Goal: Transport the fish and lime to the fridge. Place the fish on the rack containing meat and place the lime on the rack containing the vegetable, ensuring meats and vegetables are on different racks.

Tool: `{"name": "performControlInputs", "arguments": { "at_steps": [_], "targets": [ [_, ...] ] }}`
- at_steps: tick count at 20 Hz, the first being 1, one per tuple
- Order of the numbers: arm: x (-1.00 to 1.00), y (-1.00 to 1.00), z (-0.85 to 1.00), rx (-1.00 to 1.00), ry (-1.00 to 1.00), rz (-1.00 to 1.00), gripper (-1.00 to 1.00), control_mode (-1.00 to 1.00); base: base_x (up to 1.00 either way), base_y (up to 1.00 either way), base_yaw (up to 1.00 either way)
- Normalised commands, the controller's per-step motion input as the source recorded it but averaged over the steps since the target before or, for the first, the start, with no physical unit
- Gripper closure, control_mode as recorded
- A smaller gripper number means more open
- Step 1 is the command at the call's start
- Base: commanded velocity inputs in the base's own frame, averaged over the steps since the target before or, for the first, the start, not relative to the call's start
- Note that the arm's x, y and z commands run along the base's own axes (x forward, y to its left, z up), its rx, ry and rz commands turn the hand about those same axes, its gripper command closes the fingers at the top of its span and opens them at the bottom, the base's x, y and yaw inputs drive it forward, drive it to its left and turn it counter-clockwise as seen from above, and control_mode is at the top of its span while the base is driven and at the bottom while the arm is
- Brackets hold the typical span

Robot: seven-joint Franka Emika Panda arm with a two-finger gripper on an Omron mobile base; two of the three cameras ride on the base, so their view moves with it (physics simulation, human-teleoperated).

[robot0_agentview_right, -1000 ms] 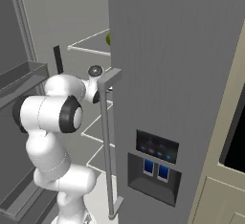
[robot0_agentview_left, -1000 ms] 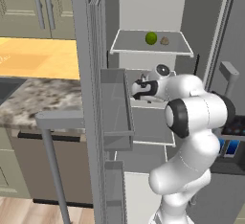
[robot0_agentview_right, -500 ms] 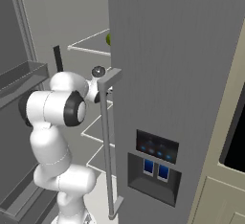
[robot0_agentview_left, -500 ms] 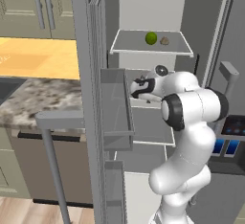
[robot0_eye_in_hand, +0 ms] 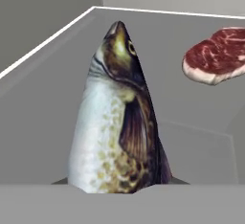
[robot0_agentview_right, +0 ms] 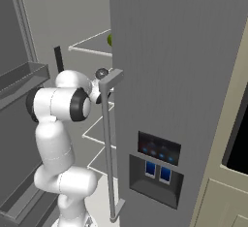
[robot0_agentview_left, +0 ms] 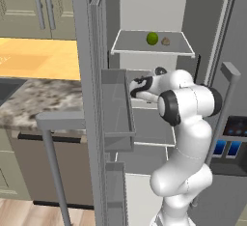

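In the hand view the fish (robot0_eye_in_hand: 115, 122), silvery with a dark back, rises from between my fingers with its head pointing away over the rack containing meat (robot0_eye_in_hand: 52, 98). The red meat (robot0_eye_in_hand: 217, 55) lies on that rack, off to the right and apart from the fish. My gripper (robot0_agentview_left: 135, 87) reaches into the fridge (robot0_agentview_left: 212, 36) at the second shelf and is shut on the fish. On the rack containing the vegetable (robot0_agentview_left: 130, 44) above, the green lime (robot0_agentview_left: 152, 38) sits just left of the tan vegetable (robot0_agentview_left: 165, 41). The lime (robot0_agentview_right: 110, 40) peeks past the door edge.
The open left door with its bins (robot0_agentview_left: 116, 109) stands close on the hand's left, its handle (robot0_agentview_left: 53, 123) nearer me. The right door (robot0_agentview_right: 184, 66) carries a tall handle (robot0_agentview_right: 109, 138) and a dispenser panel (robot0_agentview_right: 157, 160). A granite counter (robot0_agentview_left: 29, 99) lies left.
My hand has shifted a little to the left at the second shelf, and the forearm has swung with it. The lime and vegetable have not moved.
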Motion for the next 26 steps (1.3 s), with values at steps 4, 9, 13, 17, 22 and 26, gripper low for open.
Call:
{"name": "performControlInputs", "arguments": {
  "at_steps": [4, 9, 13, 17, 22, 26],
  "targets": [
    [0.18, 0.00, 0.00, 0.00, -0.11, 0.00, 1.00, -1.00, 0.00, 0.00, 0.00],
    [0.29, 0.00, 0.02, 0.00, -0.12, 0.00, 1.00, -1.00, 0.00, 0.00, 0.00],
    [0.36, 0.00, 0.14, 0.00, -0.03, 0.00, 1.00, -1.00, 0.00, 0.00, 0.00],
    [0.21, 0.00, 0.03, 0.00, 0.00, 0.00, 1.00, -1.00, 0.00, 0.00, 0.00],
    [0.16, 0.00, 0.12, 0.00, 0.00, 0.00, 1.00, -1.00, 0.00, 0.00, 0.00],
    [0.15, 0.00, 0.00, 0.00, -0.03, 0.00, -1.00, -1.00, 0.00, 0.00, 0.00]
  ]
}}
